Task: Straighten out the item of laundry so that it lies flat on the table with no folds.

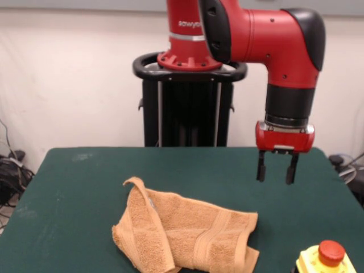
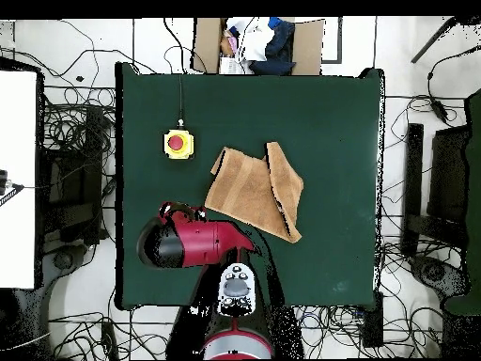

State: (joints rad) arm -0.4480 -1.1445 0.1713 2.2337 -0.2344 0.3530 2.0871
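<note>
Towel [image 1: 187,233] folded on table [image 1: 74,187], "sawy" on arm [image 1: 250,34]

towel [image 2: 252,191]: folded, mid-table [image 2: 329,113] | button box [image 2: 178,143]: left of towel | arm [image 2: 193,242]: near edge

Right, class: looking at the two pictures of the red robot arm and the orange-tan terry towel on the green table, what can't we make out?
- Orange-tan terry towel: front view, near edge cut off by the picture's bottom; the folded flap hides what lies beneath.
- Yellow box with red button: front view, partly cut off at the bottom edge.
- Gripper: overhead view, hidden under the red arm.
</note>
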